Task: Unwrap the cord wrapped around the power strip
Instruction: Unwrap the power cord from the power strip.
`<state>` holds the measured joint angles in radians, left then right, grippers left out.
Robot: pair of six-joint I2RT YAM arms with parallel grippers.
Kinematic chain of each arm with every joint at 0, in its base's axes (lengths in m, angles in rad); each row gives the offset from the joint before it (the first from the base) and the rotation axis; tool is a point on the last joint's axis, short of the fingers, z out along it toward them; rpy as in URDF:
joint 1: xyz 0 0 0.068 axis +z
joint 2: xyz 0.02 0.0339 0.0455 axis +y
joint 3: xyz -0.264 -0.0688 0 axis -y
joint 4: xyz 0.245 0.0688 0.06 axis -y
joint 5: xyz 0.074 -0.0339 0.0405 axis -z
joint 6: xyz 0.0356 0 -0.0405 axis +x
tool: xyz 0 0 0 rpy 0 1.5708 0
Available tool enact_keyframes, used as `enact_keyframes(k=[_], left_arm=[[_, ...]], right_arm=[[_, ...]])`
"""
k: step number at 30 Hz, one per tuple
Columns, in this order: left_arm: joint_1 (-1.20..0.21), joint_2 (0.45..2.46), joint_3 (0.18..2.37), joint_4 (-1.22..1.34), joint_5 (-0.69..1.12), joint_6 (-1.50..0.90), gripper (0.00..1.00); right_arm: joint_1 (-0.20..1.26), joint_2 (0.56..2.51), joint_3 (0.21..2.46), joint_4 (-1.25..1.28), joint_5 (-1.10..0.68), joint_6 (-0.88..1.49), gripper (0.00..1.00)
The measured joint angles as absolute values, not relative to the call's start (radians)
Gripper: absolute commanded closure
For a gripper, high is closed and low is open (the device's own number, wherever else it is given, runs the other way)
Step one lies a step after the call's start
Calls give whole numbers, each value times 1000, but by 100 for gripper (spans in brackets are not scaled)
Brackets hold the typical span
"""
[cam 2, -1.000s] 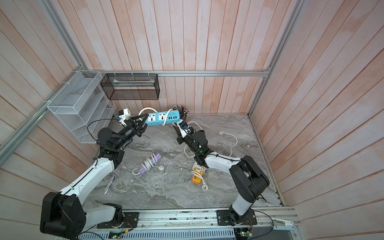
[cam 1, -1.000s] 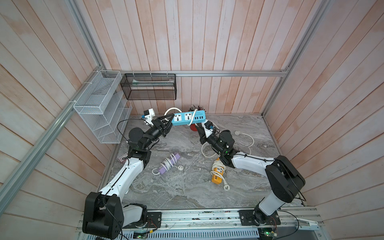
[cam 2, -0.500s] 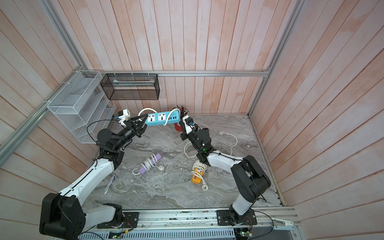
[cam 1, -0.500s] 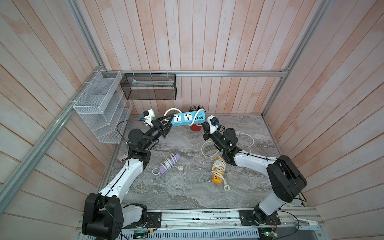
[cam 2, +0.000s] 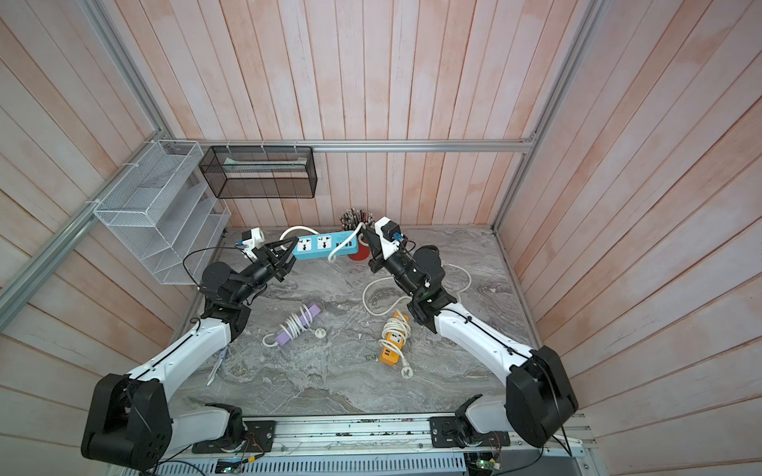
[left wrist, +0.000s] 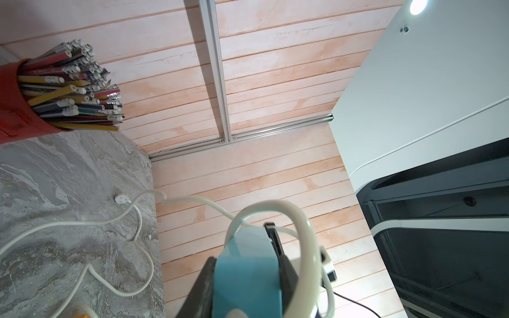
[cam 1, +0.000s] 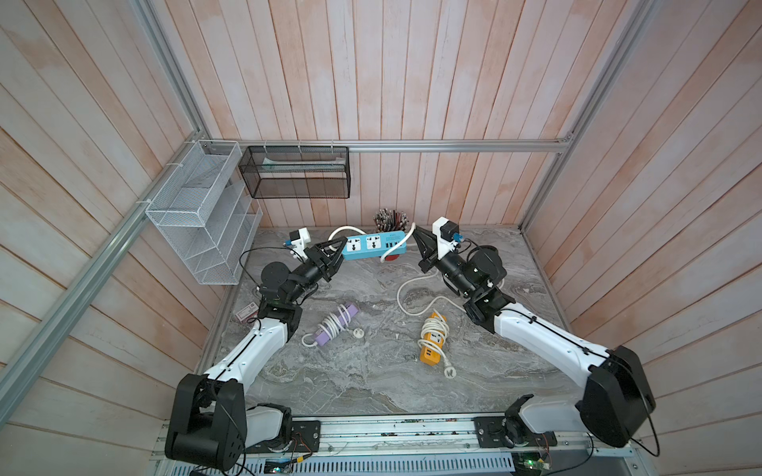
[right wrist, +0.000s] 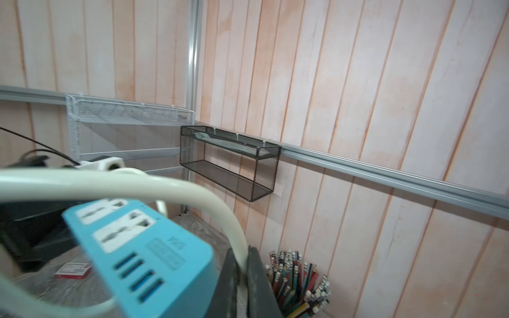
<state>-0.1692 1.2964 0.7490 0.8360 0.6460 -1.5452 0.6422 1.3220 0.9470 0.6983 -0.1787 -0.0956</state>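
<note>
The grey marbled table (cam 1: 371, 383) is filling the floor of the wood-panelled cell in both top views. A white wire rack (cam 1: 198, 230) is hanging on the left wall, and a black mesh basket (cam 1: 297, 173) is hanging from the back wall rail. The left gripper (cam 1: 343, 249) is reaching toward the back of the table and clamping one end of the blue power strip (cam 1: 373, 245) between its fingers, as the left wrist view confirms. The blue power strip is being held off the table, roughly level and sockets up, just in front of the pencil cup (cam 1: 389, 220) at the back wall. The right gripper (right wrist: 242, 278) is sitting at the strip's opposite end with its fingers pressed together on the white cord (right wrist: 165, 183), pinching it. One turn of the cord is crossing the strip near that end, a loop is bowing out past the clamped end, and the rest is trailing loose across the table by the right arm. An orange power strip (cam 1: 433, 342) and a purple power strip (cam 1: 334, 323) are lying near the table's middle, apart from each other, each wound in its own white cord. A small red-and-white box (cam 1: 246, 312) is lying at the table's left edge.
</note>
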Motion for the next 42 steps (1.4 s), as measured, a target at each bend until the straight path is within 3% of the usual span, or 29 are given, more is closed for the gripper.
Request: enact_keyframes(k=[7,16,23,29,30,32,34,35,42], left_arm=[[-134,1400,816,908,646,-1572,100],[-132,1410,907,935,652,-1580,100],[-134,1379,902,907,706,-1567,100],[-173,1386,850,858,769,-1485,100],[-180,1395,841,853,780,-1471,100],[-196,1419,821,844,793,-1441,100],[-203,1450,807,840,802,-1425,100],[-205,1472,803,842,805,-1421,100],[-226,1639,815,899,803,-1422,100]], right_arm=[[728,1253,822,546,-174,-124,100],[598,1551,777,542,-173,-53,100],[386,1746,1034,546,-210,51,100],[291,1799,1253,514,-220,92,100],[282,1799,1269,510,-227,100,98],[265,1799,1311,484,-244,125,48],[253,1799,1358,427,-261,152,11],[249,1799,1390,384,-268,165,2],[205,1773,1510,107,-328,284,1]])
